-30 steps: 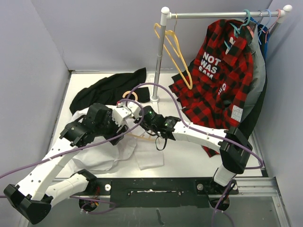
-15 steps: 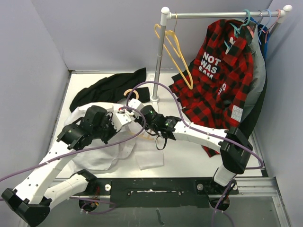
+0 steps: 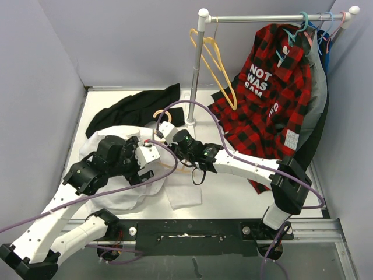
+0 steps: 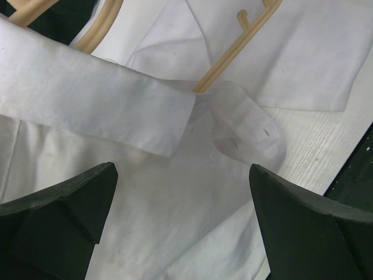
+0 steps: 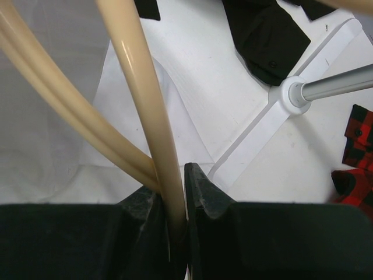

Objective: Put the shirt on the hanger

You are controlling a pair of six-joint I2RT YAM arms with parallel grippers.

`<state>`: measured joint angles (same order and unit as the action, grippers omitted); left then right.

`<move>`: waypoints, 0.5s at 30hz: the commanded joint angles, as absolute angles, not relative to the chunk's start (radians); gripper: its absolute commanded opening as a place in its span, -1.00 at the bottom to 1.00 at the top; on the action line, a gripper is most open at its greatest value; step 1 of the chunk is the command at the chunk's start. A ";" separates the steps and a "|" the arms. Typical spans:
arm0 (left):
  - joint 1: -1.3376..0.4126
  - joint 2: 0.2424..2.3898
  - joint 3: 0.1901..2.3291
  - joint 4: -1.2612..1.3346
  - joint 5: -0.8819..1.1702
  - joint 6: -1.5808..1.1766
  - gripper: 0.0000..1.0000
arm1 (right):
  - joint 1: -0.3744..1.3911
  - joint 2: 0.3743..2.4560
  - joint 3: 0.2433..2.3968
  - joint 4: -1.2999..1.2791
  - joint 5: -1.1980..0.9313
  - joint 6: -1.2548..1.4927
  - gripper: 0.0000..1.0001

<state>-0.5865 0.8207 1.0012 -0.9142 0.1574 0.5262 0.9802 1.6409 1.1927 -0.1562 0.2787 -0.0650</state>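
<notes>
Right gripper [image 5: 173,175] is pinching the hanger [image 5: 134,76]; left gripper [image 4: 182,169] is hovering spread above the shirt [image 4: 87,99]. Hanger arm is sitting just under the collar, so threading looks barely begun.

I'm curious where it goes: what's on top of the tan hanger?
The thin white collared shirt covers one arm of the pale tan hanger; that arm's end is hidden beneath.

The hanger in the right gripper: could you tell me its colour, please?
The hanger is pale tan, peach-toned, clearest in the right wrist view.
</notes>
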 commanded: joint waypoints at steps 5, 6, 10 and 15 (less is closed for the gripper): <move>-0.627 0.833 0.927 -0.694 0.113 0.623 0.96 | 0.972 1.558 1.186 -0.041 0.295 -0.029 -1.00; -0.633 0.835 0.917 -0.670 0.093 0.628 0.95 | 0.972 1.554 1.184 -0.040 0.295 -0.029 -1.00; -0.652 0.846 0.889 -0.608 0.061 0.629 0.92 | 0.971 1.552 1.183 -0.040 0.295 -0.029 -1.00; -0.681 0.868 0.869 -0.580 0.042 0.624 0.55 | 0.971 1.546 1.180 -0.038 0.296 -0.029 -1.00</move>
<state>-0.6601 0.8543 0.8726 -0.6853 0.0700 0.6167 0.9752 1.6119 1.1759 -0.1501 0.2832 -0.0620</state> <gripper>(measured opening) 0.871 0.098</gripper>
